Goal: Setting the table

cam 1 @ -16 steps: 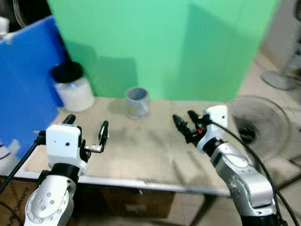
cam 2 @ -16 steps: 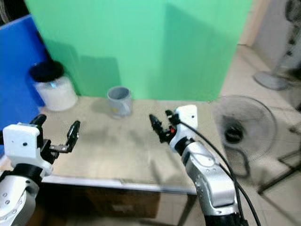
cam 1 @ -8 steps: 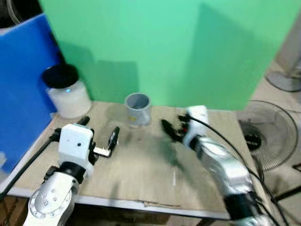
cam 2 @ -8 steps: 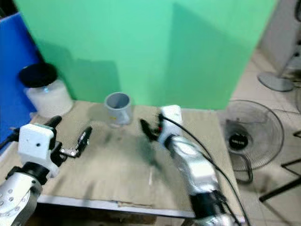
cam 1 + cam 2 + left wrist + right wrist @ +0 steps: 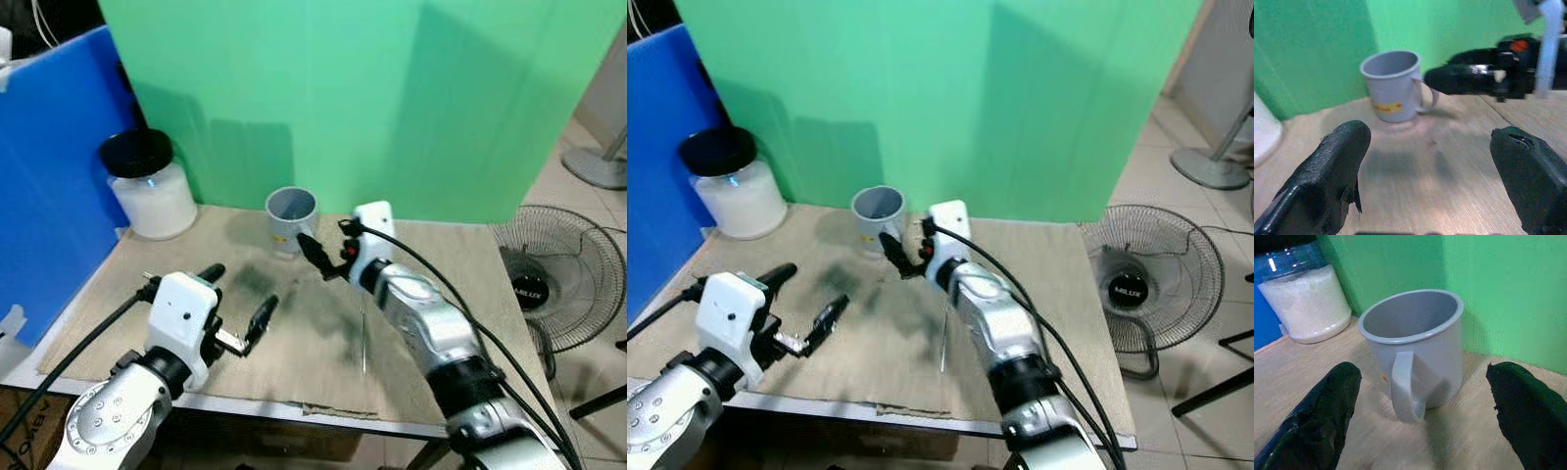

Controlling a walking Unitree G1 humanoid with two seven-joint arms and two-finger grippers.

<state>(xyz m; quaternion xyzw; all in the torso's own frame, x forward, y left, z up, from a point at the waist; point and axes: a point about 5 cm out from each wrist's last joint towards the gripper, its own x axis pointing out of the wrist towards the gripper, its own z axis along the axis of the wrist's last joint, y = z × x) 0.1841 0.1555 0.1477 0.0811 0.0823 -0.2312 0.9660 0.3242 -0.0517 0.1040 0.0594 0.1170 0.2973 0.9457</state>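
We see the right gripper (image 5: 323,257), fingers spread, just short of the grey metal mug (image 5: 291,218) w/ handle, upper centre of the wooden table (image 5: 431,284). Left gripper (image 5: 238,309) also spread, lower left, over bare wood. Mug's label too small to read. Behind: green backdrop (image 5: 343,88), black-lidded white jar (image 5: 150,186), floor fan (image 5: 566,279) cut off at right.

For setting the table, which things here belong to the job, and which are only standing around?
Belonging to the job:
- grey mug, upright on the table, handle toward the right hand
- right hand, open, close before the mug
- left hand, open, above the table's near part

Only standing around:
- white jar with black lid
- floor fan
- blue board
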